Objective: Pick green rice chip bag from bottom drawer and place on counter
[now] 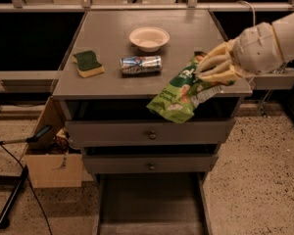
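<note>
My gripper comes in from the right at the counter's front right edge and is shut on the top of the green rice chip bag. The crinkled bag hangs down in front of the counter edge, its lower end over the top drawer front. The bottom drawer is pulled out below, a flat grey tray with nothing showing in it.
On the counter lie a white bowl, a can on its side and a green-topped yellow sponge. Two upper drawers with round knobs are shut. A cardboard box and cables sit on the floor at left.
</note>
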### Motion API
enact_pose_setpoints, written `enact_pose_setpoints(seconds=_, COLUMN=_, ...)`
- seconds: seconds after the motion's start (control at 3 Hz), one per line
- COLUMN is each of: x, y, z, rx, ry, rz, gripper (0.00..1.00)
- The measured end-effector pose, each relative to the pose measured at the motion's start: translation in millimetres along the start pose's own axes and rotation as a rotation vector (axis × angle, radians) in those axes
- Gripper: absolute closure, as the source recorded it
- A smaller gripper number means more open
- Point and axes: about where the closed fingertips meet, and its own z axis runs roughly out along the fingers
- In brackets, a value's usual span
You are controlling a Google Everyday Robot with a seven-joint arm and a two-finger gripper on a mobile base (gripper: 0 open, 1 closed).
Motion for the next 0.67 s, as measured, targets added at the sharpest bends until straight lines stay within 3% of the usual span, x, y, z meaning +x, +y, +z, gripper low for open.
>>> enact_pose_setpoints(seconds=0.67, x=37.9, y=-79.1, z=28.6, rx=-0.012, ry=0.030, rz=0.083, gripper=1.00)
